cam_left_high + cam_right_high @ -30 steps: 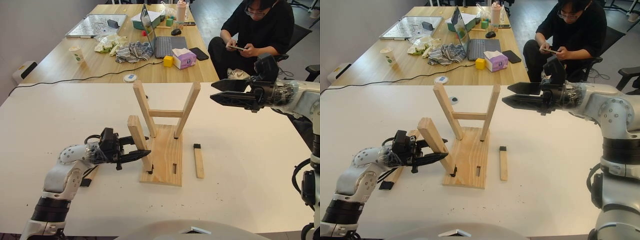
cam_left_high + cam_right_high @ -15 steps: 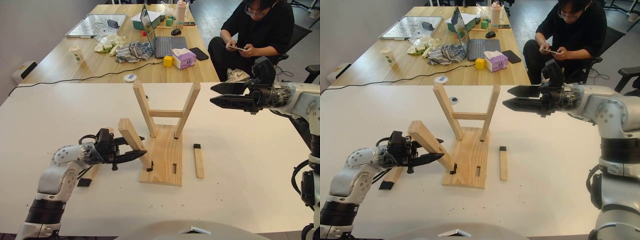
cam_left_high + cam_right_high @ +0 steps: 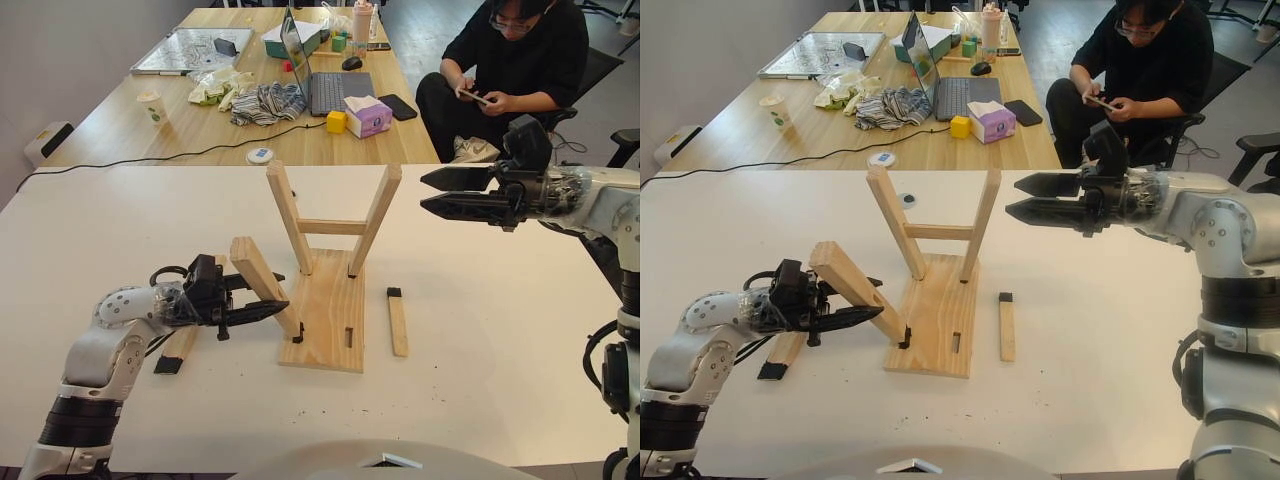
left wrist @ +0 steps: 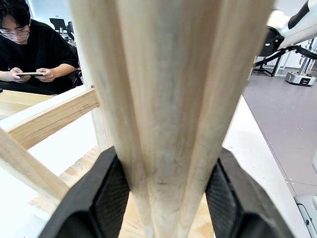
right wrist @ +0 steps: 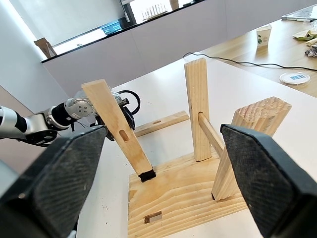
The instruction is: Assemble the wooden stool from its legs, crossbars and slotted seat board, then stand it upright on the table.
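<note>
Wooden stool update: the seat board [image 3: 330, 312] lies flat mid-frame on the white table [image 3: 500, 350]. Two legs [image 3: 290, 215] joined by a crossbar [image 3: 330, 227] already stand in its far slots. At lower left, the left gripper [image 3: 272, 294] has its jaws clamped on the third leg [image 3: 252, 265], whose black-tipped foot sits at the board's near-left slot. What changed over the last second is that this leg has tipped noticeably toward the left of the frame. The gripper slid left with it, so the leg now leans well off upright (a second ago it stood a lot steeper). The right gripper [image 3: 425, 189] at upper right has barely budged. It hangs in the air to the right of the standing pair, jaws spread wide and holding nothing. My read is that the foot isn't properly seated and the leg is pivoting on the slot edge rather than dropping in, though I can't tell how deep it sits. It probably has to come back toward vertical before it gets pressed down. The near-right slot [image 3: 349, 337] looks unfilled. A loose stick [image 3: 398, 325] lies just right of the board and another piece [image 3: 180, 345] lies under the left arm, so I'd call this roughly half done.
</note>
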You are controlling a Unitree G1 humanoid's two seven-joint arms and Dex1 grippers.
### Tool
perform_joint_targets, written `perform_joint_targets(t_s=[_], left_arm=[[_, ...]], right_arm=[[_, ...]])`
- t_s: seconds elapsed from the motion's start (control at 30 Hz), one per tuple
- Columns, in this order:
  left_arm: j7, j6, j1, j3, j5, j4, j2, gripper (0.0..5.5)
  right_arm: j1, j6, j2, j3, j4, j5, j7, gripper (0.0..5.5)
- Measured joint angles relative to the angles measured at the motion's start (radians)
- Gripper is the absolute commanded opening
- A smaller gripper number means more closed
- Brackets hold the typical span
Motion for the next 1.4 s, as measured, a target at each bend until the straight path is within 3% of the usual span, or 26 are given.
perform_joint_targets(t_s=[0.23, 0.57, 0.9, 1.17, 1.4], left_arm=[[-0.048, -0.054, 0.002, -0.014, 0.044, -0.005, 0.018, 2.03], [-0.221, -0.259, -0.092, -0.117, 0.147, 0.087, 0.163, 2.02], [-0.195, 0.086, -0.154, -0.111, 0.005, 0.071, 0.186, 2.01], [-0.142, 0.019, -0.172, -0.073, 0.030, 0.081, 0.098, 2.01], [-0.193, 0.031, -0.151, -0.053, 0.030, 0.063, 0.133, 2.01]], right_arm=[[0.013, 0.000, 0.000, 0.000, 0.000, -0.002, 0.001, 4.23], [0.016, -0.001, 0.002, 0.003, 0.011, -0.020, 0.021, 4.23], [0.089, -0.002, 0.003, -0.027, -0.003, -0.018, -0.020, 4.23], [0.102, -0.021, 0.004, -0.031, -0.006, -0.018, -0.025, 4.23], [0.104, -0.027, 0.003, -0.031, -0.006, -0.019, -0.022, 4.23]])
